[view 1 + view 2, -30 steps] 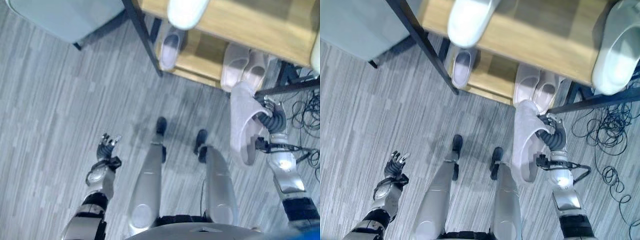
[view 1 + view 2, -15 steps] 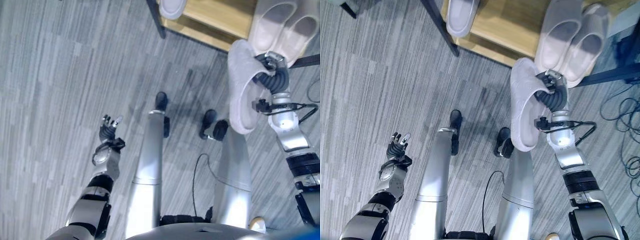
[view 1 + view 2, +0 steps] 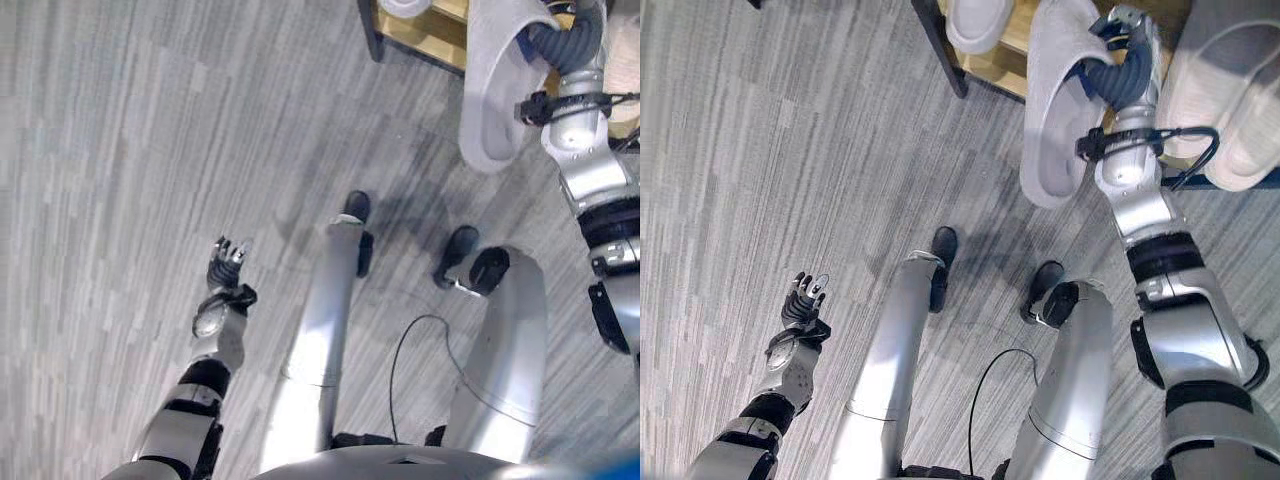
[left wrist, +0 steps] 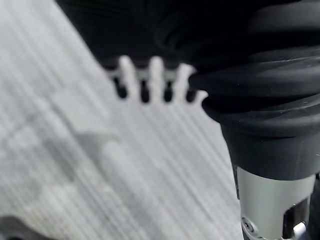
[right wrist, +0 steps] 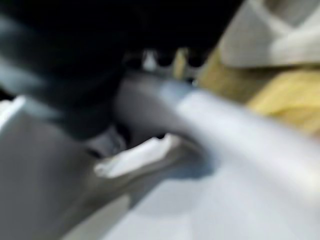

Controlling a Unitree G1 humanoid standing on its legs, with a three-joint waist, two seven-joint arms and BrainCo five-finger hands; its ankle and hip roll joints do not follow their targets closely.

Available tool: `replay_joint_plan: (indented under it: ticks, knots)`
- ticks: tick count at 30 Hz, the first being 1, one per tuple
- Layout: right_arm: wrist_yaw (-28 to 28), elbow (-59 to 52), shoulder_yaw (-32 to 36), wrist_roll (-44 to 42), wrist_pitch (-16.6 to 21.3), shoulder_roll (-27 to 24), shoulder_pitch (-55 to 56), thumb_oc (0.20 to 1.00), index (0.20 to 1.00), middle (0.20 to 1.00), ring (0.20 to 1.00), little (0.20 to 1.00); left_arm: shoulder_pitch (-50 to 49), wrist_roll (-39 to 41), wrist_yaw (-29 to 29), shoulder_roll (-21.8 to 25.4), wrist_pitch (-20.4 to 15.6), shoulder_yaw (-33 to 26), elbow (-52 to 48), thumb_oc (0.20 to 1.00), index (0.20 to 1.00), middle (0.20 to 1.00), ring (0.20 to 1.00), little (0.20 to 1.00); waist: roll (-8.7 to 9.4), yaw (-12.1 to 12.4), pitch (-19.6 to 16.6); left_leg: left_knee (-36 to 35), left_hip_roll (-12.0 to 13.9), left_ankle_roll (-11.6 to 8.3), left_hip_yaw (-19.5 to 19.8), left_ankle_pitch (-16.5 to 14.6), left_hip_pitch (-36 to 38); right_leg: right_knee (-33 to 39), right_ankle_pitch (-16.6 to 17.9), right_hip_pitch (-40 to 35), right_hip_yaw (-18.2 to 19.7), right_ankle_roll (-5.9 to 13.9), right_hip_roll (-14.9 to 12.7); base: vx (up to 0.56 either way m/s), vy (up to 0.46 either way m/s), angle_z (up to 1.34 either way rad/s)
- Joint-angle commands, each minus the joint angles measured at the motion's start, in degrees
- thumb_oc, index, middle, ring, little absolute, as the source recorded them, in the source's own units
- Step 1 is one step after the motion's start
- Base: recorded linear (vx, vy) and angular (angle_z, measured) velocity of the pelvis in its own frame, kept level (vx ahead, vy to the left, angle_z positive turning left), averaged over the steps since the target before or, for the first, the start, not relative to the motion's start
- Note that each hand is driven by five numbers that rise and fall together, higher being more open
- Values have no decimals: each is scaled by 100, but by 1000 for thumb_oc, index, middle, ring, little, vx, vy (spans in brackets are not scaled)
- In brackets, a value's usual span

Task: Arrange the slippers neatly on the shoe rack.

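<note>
Partly done: pale pair (image 3: 1230, 90) and single slipper (image 3: 978, 20) already on shoe rack (image 3: 1012, 62) lower shelf. Grey slipper (image 3: 1055, 100) clamped in curled right hand (image 3: 1125, 60), suspended over shelf front edge, not yet placed. Open room between single and pair. Left hand (image 3: 803, 300) relaxed, empty, over floor (image 3: 760, 150).

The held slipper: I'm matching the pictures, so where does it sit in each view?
Left eye view: slipper upper right, in the right hand.
Right eye view: upper middle.
Left wrist view: not in it.
Right wrist view: a pale blurred surface by the hand, likely the slipper.
Shared landmark: the shoe rack's dark leg.
</note>
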State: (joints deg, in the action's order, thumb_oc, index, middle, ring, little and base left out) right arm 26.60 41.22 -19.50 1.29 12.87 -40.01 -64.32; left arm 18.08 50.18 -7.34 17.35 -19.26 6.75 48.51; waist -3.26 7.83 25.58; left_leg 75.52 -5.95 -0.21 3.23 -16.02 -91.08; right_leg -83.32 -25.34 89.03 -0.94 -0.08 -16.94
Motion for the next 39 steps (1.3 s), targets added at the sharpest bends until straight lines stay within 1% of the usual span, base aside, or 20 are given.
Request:
replay_joint_plan:
  ticks: [1,4,5,6,7,9,10,11,12,13,14,18,22,23,26,28,31,34,37,39]
  knots:
    - [309,142,-240,-274,-18,-438,-557,200,200,200,200,200,-175,191,57,175,-209,-176,76,1000,1000,1000,1000,1000,12,-56,288,44,110,11,193,-668,113,240,-92,-335,422,289,98,29,-2,12]
    - [358,640,-661,-352,-101,-599,-1165,200,200,200,200,200,-294,260,90,193,-251,-19,-135,1000,1000,1000,1000,1000,-23,22,410,160,30,-15,188,-713,113,50,-148,-295,508,279,15,46,0,12]
    - [342,881,-914,-262,-235,-720,-1362,200,200,200,200,200,-460,376,105,213,-259,31,-536,1000,1000,1000,1000,1000,-36,71,413,214,-7,-34,170,-802,113,-20,-194,-278,551,275,-62,60,-25,12]
    - [341,890,-926,-265,-232,-718,-1373,200,200,200,200,200,-465,373,102,208,-257,28,-542,1000,1000,1000,1000,1000,-39,65,413,216,-9,-34,170,-804,113,-23,-197,-278,552,275,-64,62,-13,15]
    - [372,1050,-973,-351,-245,-698,-1466,200,200,200,200,200,-548,407,82,258,-312,72,-786,1000,1000,1000,1000,1000,-54,93,414,268,-14,-43,141,-849,113,-55,-208,-281,560,277,-88,38,19,15]
    - [357,1373,-1178,-344,-337,-858,-1707,200,200,200,200,200,-714,435,110,300,-290,137,-1091,1000,1000,1000,1000,1000,-78,138,416,280,-9,-42,109,-906,113,-92,-231,-272,569,271,-134,43,20,13]
    - [357,1375,-1180,-344,-336,-858,-1708,200,200,200,200,200,-715,435,109,300,-290,136,-1091,1000,1000,1000,1000,1000,-78,138,416,280,-9,-42,109,-906,113,-92,-231,-273,569,271,-135,26,26,5]
    - [353,1409,-1233,-405,-352,-896,-1817,200,200,200,200,200,-775,430,109,345,-317,170,-1301,1000,1000,1000,1000,1000,-92,171,417,268,-16,-49,102,-911,113,-69,-235,-277,565,268,-150,29,37,6]
    - [374,1534,-1324,-477,-339,-949,-2001,200,200,200,200,200,-918,273,120,421,-322,228,-1508,1000,1000,1000,1000,1000,-120,226,417,256,-37,-47,90,-917,113,-71,-217,-272,564,287,-163,29,38,8]
    - [373,1542,-1333,-480,-334,-948,-2010,200,200,200,200,200,-920,269,116,417,-320,226,-1513,1000,1000,1000,1000,1000,-124,223,417,255,-38,-46,91,-918,113,-71,-217,-273,564,287,-163,50,28,9]
    - [378,1747,-1548,-508,-339,-1037,-2288,200,200,200,200,200,-1086,13,126,570,-322,290,-1734,1000,1000,1000,1000,1000,-153,320,417,228,-53,-71,86,-904,113,-41,-177,-278,590,321,-192,40,4,6]
    - [435,2051,-1719,-582,-335,-1123,-2617,200,200,200,200,200,-1272,-144,129,662,-329,357,-1774,1000,1000,1000,1000,1000,-196,405,417,256,-91,-93,80,-895,113,-63,-172,-284,581,345,-216,31,4,6]
    - [557,2038,-1816,-725,-269,-1245,-2853,200,200,200,200,200,-1437,-294,119,760,-346,373,-1842,1000,1000,1000,1000,1000,-237,486,417,171,-149,-109,60,-855,113,-22,-171,-297,587,372,-291,24,5,13]
    - [658,2112,-1802,-838,-234,-1292,-2969,1000,1000,1000,1000,1000,-1491,-338,97,832,-386,384,-1870,1000,1000,1000,1000,1000,-259,536,417,149,-208,-125,77,-826,113,-5,-142,-295,584,383,-338,15,-28,12]
    - [719,1983,-1826,-696,-291,-1346,-2965,1000,1000,1000,1000,1000,-1557,-399,106,830,-386,382,-1887,1000,1000,1000,1000,1000,-264,541,417,115,-220,-125,70,-826,113,1,-139,-291,592,384,-364,12,-7,11]
    - [841,1993,-1837,-547,-414,-1457,-3045,1000,1000,1000,1000,1000,-1636,-423,106,891,-389,391,-2040,1000,1000,1000,1000,1000,-291,549,418,105,-242,-143,73,-785,113,6,-129,-295,580,378,-392,4,3,7]
    - [854,1983,-1765,-499,-518,-1507,-3051,1000,1000,1000,1000,1000,-1725,-457,142,933,-358,375,-1982,1000,1000,1000,1000,1000,-266,509,419,52,-281,-183,108,-738,113,-14,-98,-298,601,384,-422,-5,-21,7]
    - [885,2109,-1621,-679,-460,-1513,-2999,1000,1000,1000,1000,1000,-1758,-507,151,982,-332,426,-1943,1000,1000,1000,1000,1000,-275,510,419,4,-277,-201,112,-697,113,-51,-126,-278,595,354,-459,4,-25,8]
    - [821,2153,-1646,-738,-462,-1525,-2964,1000,1000,1000,1000,1000,-1843,-574,149,1002,-296,448,-1901,1000,1000,1000,1000,1000,-285,501,420,-52,-271,-230,136,-654,113,-45,-109,-258,599,350,-467,-3,-1,3]
    - [860,2087,-1500,-824,-405,-1485,-2837,1000,1000,1000,1000,1000,-1884,-642,137,991,-291,449,-1819,1000,1000,1000,1000,1000,-296,482,420,-75,-259,-228,129,-644,113,-43,-86,-254,608,355,-465,0,0,0]
